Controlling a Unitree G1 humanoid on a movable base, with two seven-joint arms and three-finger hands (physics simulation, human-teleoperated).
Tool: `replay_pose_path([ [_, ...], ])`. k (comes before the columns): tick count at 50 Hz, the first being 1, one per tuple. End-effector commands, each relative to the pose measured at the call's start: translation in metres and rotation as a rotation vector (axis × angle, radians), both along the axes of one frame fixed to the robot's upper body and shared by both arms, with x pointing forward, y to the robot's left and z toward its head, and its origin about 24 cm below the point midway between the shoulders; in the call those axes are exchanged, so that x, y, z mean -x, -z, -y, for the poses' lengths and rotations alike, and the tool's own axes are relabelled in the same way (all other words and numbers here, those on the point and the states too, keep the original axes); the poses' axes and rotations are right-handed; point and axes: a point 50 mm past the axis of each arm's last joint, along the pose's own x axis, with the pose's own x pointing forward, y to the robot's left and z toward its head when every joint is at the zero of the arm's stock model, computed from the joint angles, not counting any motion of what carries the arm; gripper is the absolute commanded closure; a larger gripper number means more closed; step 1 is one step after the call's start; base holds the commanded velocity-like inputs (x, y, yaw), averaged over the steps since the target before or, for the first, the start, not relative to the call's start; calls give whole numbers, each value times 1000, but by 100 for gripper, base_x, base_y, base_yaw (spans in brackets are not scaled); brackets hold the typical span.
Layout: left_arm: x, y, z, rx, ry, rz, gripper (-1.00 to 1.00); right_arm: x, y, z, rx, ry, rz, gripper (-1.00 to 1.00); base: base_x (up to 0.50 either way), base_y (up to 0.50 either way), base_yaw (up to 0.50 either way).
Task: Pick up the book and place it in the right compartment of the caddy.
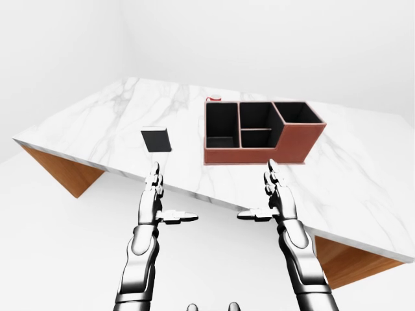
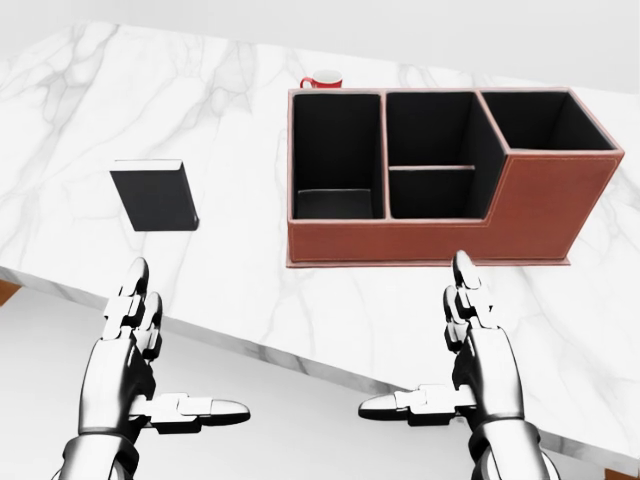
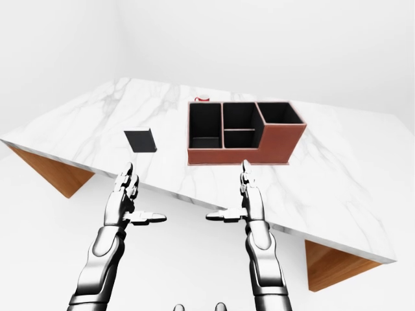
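A black book stands upright on the white marble table, left of centre in the head view. The reddish-brown caddy with black compartments stands to its right; its right compartment holds nothing. My left hand hovers open below the book, off the table's near edge. My right hand is open too, just below the caddy. Neither hand touches anything.
A red and white mug stands just above the caddy's left end. The table's near edge runs diagonally across the head view, with white floor beneath it. Wooden table supports show under the left and right ends.
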Motion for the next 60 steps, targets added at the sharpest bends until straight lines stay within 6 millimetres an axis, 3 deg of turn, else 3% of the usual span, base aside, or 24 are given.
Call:
replay_pose_path([
  [1, 0, 0, 0, 0, 0, 1, -100, -1, 0, 0, -2, 0, 1, -100, 22, 8, 0],
  [60, 0, 0, 0, 0, 0, 1, -100, 0, 2, 1, 0, 2, -5, -100, 23, 8, 0],
])
